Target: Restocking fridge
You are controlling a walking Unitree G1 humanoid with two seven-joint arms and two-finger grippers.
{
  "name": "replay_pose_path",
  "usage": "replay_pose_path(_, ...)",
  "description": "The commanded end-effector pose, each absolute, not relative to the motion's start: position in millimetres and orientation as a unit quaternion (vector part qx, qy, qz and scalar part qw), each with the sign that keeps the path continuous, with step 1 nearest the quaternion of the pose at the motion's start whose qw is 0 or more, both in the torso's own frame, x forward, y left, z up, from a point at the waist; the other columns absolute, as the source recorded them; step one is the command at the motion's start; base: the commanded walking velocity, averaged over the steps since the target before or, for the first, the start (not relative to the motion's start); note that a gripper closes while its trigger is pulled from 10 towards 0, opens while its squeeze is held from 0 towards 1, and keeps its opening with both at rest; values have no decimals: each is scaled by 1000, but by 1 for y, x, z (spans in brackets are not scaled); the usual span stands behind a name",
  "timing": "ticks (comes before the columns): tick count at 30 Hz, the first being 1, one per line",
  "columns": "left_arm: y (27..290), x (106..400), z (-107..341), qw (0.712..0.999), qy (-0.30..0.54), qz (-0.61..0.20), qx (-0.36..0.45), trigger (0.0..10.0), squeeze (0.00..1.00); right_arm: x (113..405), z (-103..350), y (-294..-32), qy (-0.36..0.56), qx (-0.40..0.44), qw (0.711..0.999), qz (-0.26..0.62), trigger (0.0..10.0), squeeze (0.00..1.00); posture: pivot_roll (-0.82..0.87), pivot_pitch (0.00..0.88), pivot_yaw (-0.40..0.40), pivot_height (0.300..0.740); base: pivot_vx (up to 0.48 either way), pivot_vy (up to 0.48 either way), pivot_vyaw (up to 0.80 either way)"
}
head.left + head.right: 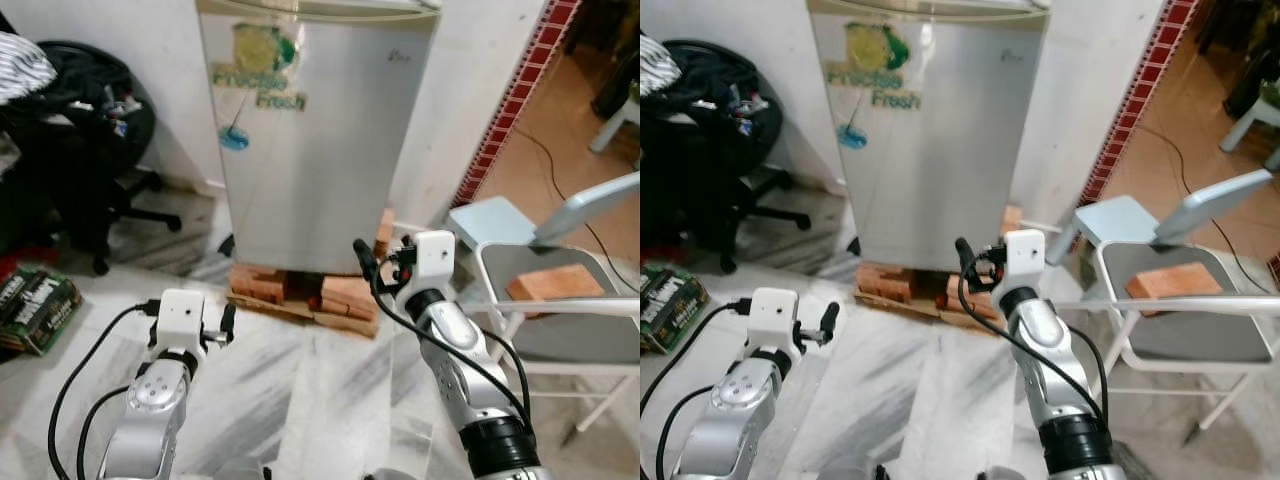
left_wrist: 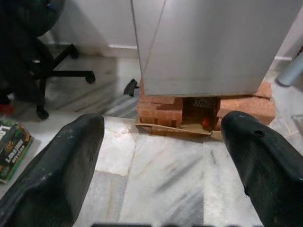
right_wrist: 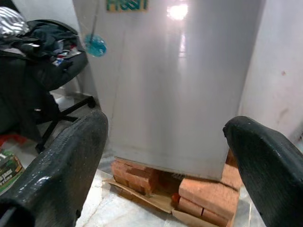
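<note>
Pretty much nothing done on the restock yet, I'd say. The small silver single-door fridge with the green sticker is shut tight, sitting on a stack of red bricks against the white wall. Both arms are raised toward it but well short of the door. Left end effector has its black fingers spread wide, nothing in them; right end effector is likewise spread and empty, a bit closer to the fridge's lower front. Opening the door looks like the first job.
</note>
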State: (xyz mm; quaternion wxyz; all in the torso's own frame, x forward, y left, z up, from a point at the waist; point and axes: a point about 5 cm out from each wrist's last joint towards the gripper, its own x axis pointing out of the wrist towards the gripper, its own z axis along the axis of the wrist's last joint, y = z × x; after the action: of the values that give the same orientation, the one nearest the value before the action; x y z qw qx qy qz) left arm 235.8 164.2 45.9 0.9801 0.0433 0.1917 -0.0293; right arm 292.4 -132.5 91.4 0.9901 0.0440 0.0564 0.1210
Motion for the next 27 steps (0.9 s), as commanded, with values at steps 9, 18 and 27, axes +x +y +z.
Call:
replay_pose_path(9,161,237,46,979,192,-45,50,10000,0,293,92,-138,53,44,992,103,10000,0,110,0,-16,740,0,480,-578)
replay_pose_path(18,158,239,50,982,171,-64,47,10000,0,295,93,-141,48,45,994,92,10000,0,108,0,-15,740,0,480,-396)
replay_pose_path(27,159,240,52,983,170,-61,45,10000,0,296,91,-146,50,43,995,70,10000,0,108,0,-12,740,0,57,0)
